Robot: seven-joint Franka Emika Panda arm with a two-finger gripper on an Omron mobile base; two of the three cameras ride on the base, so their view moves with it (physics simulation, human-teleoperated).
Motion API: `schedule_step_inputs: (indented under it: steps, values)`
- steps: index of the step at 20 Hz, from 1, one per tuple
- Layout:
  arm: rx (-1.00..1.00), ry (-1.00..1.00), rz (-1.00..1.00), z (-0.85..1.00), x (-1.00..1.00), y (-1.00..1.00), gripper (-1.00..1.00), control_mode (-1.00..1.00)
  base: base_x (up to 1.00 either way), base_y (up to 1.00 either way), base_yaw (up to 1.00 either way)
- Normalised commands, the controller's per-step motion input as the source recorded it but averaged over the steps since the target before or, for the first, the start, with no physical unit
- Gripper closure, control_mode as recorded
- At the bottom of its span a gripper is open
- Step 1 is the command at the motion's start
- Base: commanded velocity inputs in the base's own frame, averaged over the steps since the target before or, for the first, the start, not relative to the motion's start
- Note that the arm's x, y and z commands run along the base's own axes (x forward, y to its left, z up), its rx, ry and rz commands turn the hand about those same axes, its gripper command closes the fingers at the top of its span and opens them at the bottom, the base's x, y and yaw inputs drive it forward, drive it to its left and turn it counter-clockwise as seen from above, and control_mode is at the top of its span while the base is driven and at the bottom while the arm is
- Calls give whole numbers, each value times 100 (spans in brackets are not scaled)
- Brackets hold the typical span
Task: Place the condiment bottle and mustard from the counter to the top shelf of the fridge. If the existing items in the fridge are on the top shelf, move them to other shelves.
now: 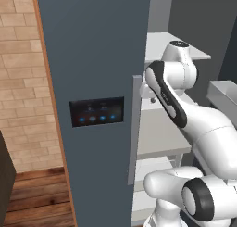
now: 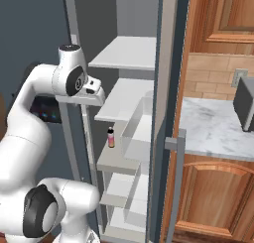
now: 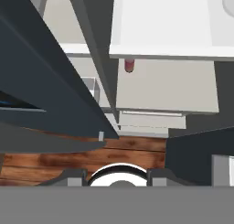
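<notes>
condiment bottle point(image 2: 111, 137) on lower fridge point(image 1: 92, 59) shelf; counter point(image 2: 213, 128) right

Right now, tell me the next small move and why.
Probably lower the open, empty claw toward the small dark maroon bottle. It stands on a middle white fridge shelf, below the top shelf, and the claw hangs above it.

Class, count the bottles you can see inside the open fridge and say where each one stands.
1. The condiment bottle stands upright on a middle shelf, near its front-left edge. Others may be hidden behind shelves or the arm.
</notes>
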Motion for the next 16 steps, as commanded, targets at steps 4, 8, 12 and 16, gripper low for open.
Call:
schedule_step_inputs:
  steps: [4, 8, 12, 16]
  values:
    - [0, -2, 1, 0, -48, 0, -100, -100, 0, 0, 0]
    - [0, -2, 0, 0, -100, 14, -100, -100, 0, 0, 0]
    - [0, 0, 0, 0, -100, 25, -100, -100, 0, 0, 0]
    - [0, -3, 0, 0, -96, 24, -100, -100, 0, 0, 0]
